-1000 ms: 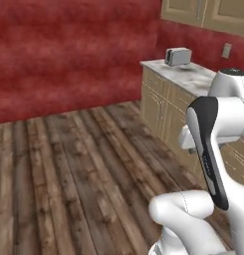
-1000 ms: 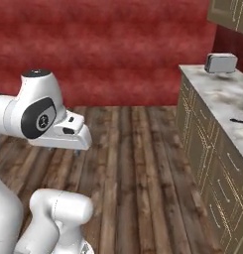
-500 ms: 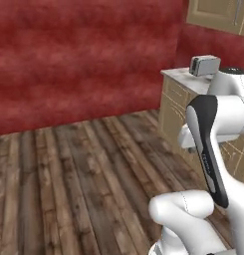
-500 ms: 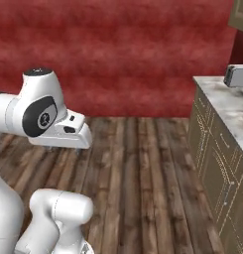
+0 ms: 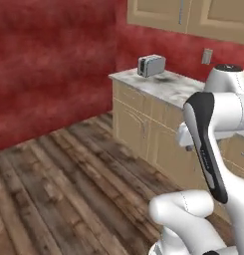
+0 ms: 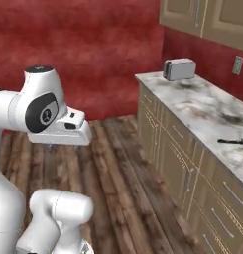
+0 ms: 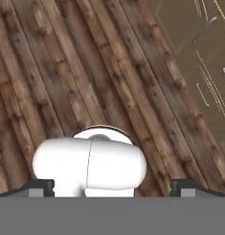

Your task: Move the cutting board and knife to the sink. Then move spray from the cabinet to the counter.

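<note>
Right base view is showing the counter (image 6: pixel 192 106) running along the red wall. A silver toaster (image 6: pixel 179 69) is sitting at its far end. A thin dark sliver is lying flat nearer the robot; it is likely the knife (image 6: pixel 234 142), though it is too small to be sure. The hand (image 7: pixel 113 186) is hanging over the wooden floor (image 7: pixel 86 69), well apart from the counter. Its fingertips (image 7: pixel 40 186) are standing as wide as they go and carrying nothing. Cabinet fronts (image 7: pixel 201 55) are edging into the upper right of the hand view.

Judging by its look, the knife is going to handle as a stiff, fairly light thing with most of its weight toward the blade. The steel is probably slick and too thin to pinch while lying flat. The black handle is looking like the better hold, taken across its width close to the blade so it is not tipping when lifted. The cutting board should be rigid and light, best pinched at one edge.
</note>
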